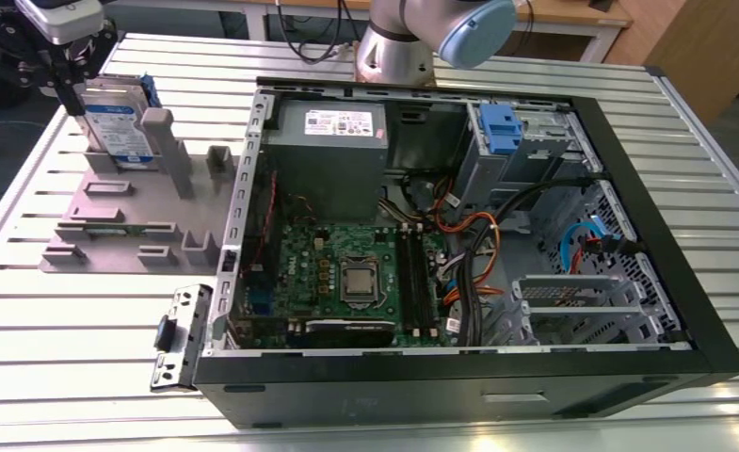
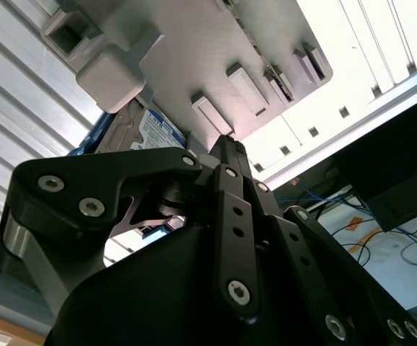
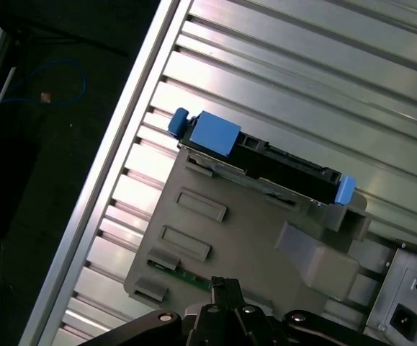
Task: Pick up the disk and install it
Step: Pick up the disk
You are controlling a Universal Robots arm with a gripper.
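Gripper hangs at the top of the disk — upright in a grey holder; it is shut and grips nothing.

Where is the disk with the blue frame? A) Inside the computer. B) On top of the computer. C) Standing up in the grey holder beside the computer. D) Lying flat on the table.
C: the disk stands on edge in the grey holder, outside the open computer case.
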